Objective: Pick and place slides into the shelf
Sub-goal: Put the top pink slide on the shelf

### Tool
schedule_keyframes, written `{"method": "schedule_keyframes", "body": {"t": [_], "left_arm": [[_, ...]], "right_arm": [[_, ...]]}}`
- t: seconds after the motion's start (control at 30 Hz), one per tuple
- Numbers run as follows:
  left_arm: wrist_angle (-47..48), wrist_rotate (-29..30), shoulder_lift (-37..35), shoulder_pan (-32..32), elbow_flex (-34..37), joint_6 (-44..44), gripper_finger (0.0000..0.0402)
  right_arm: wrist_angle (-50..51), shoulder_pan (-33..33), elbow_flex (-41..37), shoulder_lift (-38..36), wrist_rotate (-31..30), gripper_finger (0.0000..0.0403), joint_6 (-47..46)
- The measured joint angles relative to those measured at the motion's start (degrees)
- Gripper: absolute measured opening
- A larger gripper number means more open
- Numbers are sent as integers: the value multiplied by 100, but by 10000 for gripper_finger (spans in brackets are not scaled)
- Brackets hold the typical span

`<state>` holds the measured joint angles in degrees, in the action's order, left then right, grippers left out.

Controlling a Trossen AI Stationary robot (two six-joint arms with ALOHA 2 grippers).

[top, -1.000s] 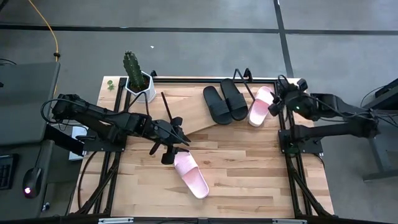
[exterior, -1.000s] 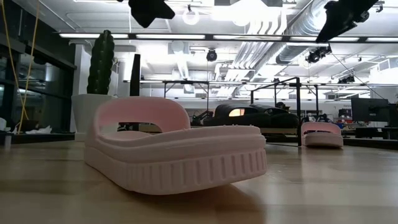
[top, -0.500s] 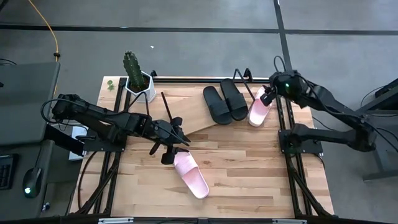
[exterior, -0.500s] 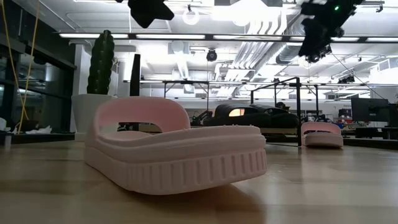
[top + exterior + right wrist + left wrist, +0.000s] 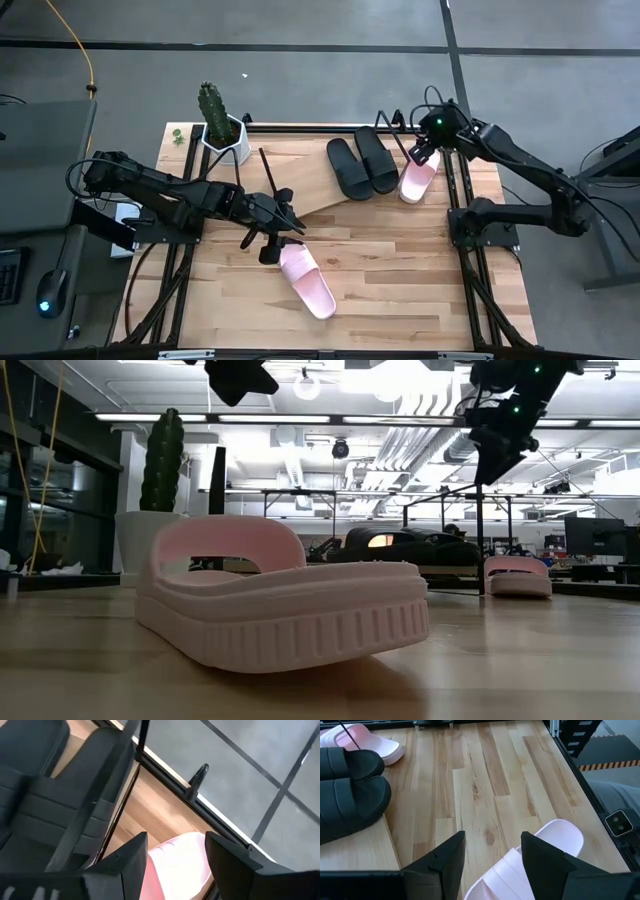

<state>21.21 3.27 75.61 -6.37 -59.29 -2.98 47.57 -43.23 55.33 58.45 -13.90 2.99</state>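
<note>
Left gripper (image 5: 283, 215) poised above near pink slide (image 5: 306, 281) on desk (image 5: 400, 280), jaws apart for grasp. Black pair (image 5: 362, 161) shelved. Right gripper (image 5: 424, 152) held over far pink slide (image 5: 418, 172) beside shelf (image 5: 315, 180), jaws apart.

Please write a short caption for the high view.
Left gripper hovers open above pink slide; right gripper open above another.

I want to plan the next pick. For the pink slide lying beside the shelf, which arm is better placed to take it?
Probably the right. The right gripper hangs open just above that pink slide, next to the shelf. The left gripper is open over the other pink slide, across the table.
</note>
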Motion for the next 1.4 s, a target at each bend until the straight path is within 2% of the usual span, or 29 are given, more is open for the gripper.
{"method": "schedule_keyframes", "body": {"t": [0.33,0.43,0.5,0.63,0.77,0.93,1.17,1.3,1.4], "left_arm": [[0,0,0,0,0,-28,177],[-1,0,0,0,0,-28,177],[-2,0,0,0,0,-31,177],[-2,0,0,0,0,-33,177],[-4,0,0,0,0,-31,177],[-14,5,0,0,0,-31,177],[-18,22,0,0,0,-31,177],[-14,22,1,0,0,-31,177],[-11,22,2,0,0,-31,177]], "right_arm": [[609,-37,0,11,-472,191,-310],[248,-37,-236,-26,-444,191,-316],[-259,-65,-606,-57,-344,191,-254],[-1290,-365,-1464,-65,222,191,-76],[-1846,-816,-1918,-183,365,191,-36],[-1926,-1141,-1982,-424,706,191,-106],[-1847,-1131,-1982,-728,1295,191,-163],[-1328,-1044,-1982,-909,1314,191,-152],[-1355,-955,-1980,-1040,1383,191,-132]]}}
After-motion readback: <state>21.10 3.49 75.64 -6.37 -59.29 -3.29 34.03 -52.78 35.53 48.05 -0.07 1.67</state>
